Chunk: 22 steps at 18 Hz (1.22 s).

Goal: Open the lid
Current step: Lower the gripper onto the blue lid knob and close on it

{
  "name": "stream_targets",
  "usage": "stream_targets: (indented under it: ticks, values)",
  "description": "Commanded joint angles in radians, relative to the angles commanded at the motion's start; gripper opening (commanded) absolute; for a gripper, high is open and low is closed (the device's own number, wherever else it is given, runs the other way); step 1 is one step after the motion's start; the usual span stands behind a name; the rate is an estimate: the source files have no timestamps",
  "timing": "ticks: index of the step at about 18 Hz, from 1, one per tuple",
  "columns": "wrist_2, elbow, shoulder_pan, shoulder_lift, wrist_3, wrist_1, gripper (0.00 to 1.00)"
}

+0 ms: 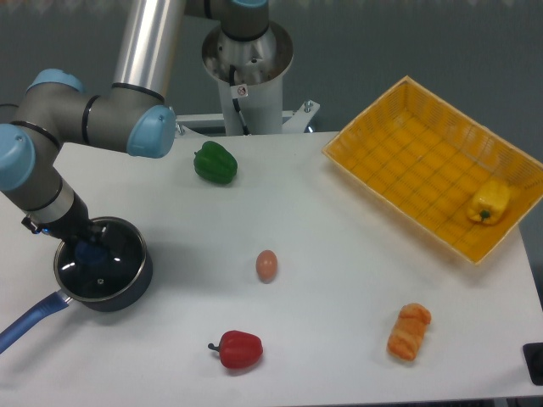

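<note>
The lid (103,270), a glass disc with a thin metal rim, lies on the dark blue saucepan (127,287) at the table's left edge. Its blue knob (88,252) shows between the dark fingers of my gripper (87,248). The gripper comes straight down onto the knob and is wide open. The wrist hides the far-left part of the lid. The lid's rim still looks level with the pan's rim.
The pan's blue handle (25,320) points to the front left. A green pepper (215,163), an egg (266,265), a red pepper (239,348) and a bread roll (409,331) lie on the table. A yellow basket (399,170) at the right holds a yellow pepper (489,202).
</note>
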Motion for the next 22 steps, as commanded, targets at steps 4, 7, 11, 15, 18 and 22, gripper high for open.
stream_targets:
  ticks: [4,7,11,15,18,22]
  values:
    - [0.0,-0.002,0.0,-0.011,0.002,0.021,1.0]
    - [-0.002,-0.002,-0.002,-0.014,0.003,0.023,1.0]
    - [-0.003,-0.002,-0.002,-0.023,0.006,0.029,1.0]
    - [-0.003,-0.002,-0.002,-0.032,0.011,0.037,1.0]
    - [-0.003,-0.003,-0.002,-0.031,0.015,0.037,0.96]
    - [-0.005,-0.005,-0.002,-0.026,0.029,0.037,0.86]
